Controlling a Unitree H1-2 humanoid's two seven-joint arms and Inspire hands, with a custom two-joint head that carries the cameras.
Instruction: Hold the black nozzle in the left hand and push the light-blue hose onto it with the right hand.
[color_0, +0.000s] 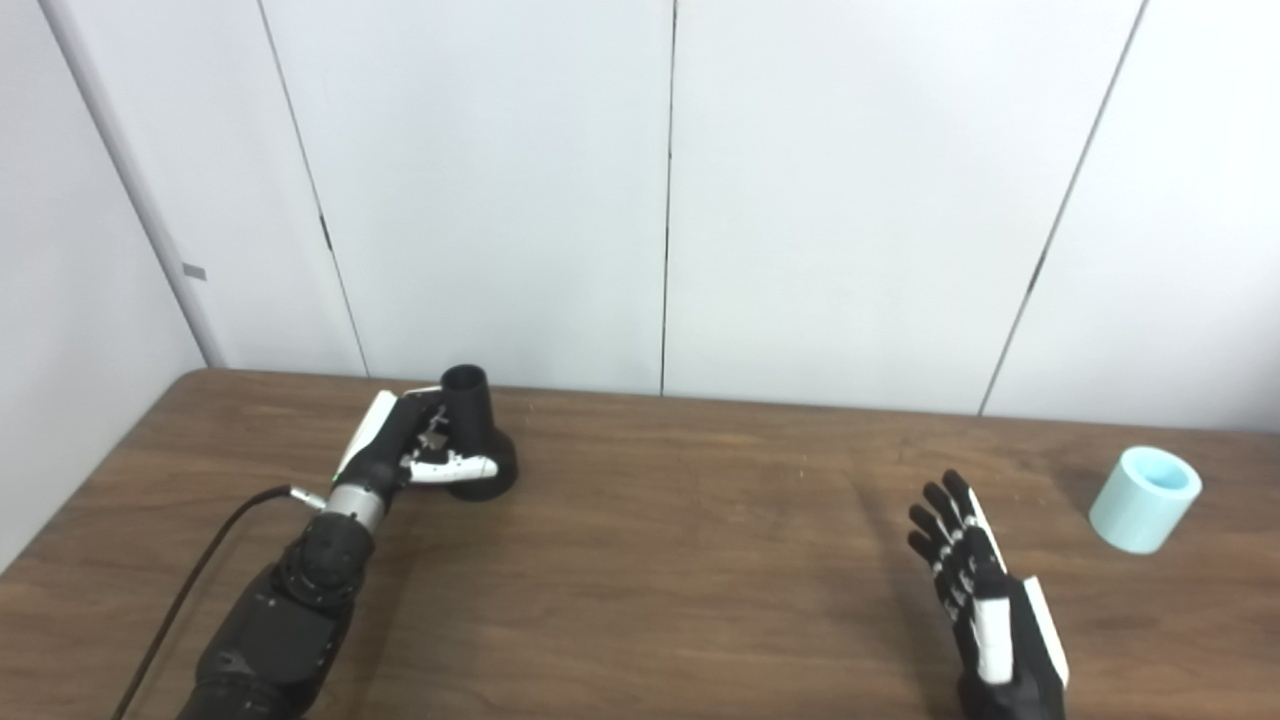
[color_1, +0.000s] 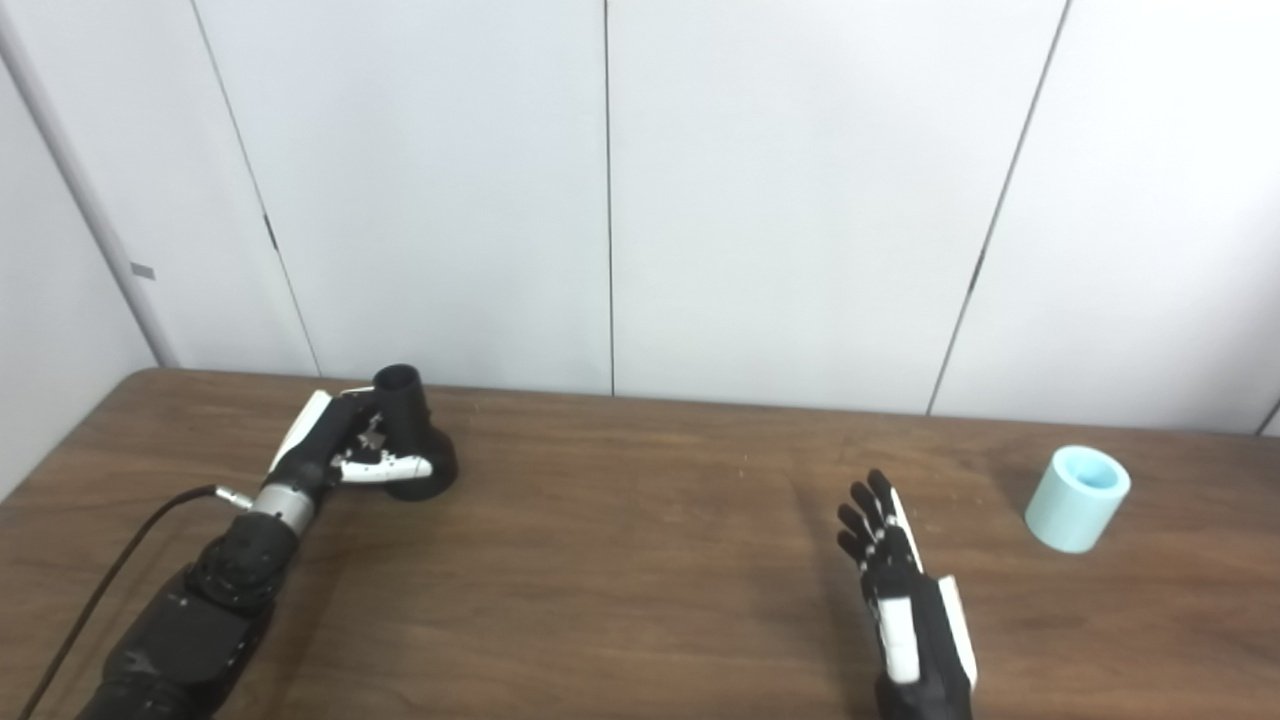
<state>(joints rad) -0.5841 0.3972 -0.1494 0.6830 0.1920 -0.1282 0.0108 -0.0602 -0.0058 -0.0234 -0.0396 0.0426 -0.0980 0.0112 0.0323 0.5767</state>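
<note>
Left eye view: left robot hand (color_0: 415, 450) wrapped around black nozzle (color_0: 468, 425), standing on tabletop (color_0: 680, 560). Right robot hand (color_0: 975, 590) empty, fingers spread. Light-blue hose (color_0: 1145, 498) just past its fingertips, to the right. Probably light, stiff, smooth; best squeezed around its round side.

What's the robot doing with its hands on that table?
The left robot hand is wrapped around the black nozzle, which stands on the wooden table with its open end up. The right robot hand is open and holds nothing. The light-blue hose piece sits untouched on the table, farther right.
</note>
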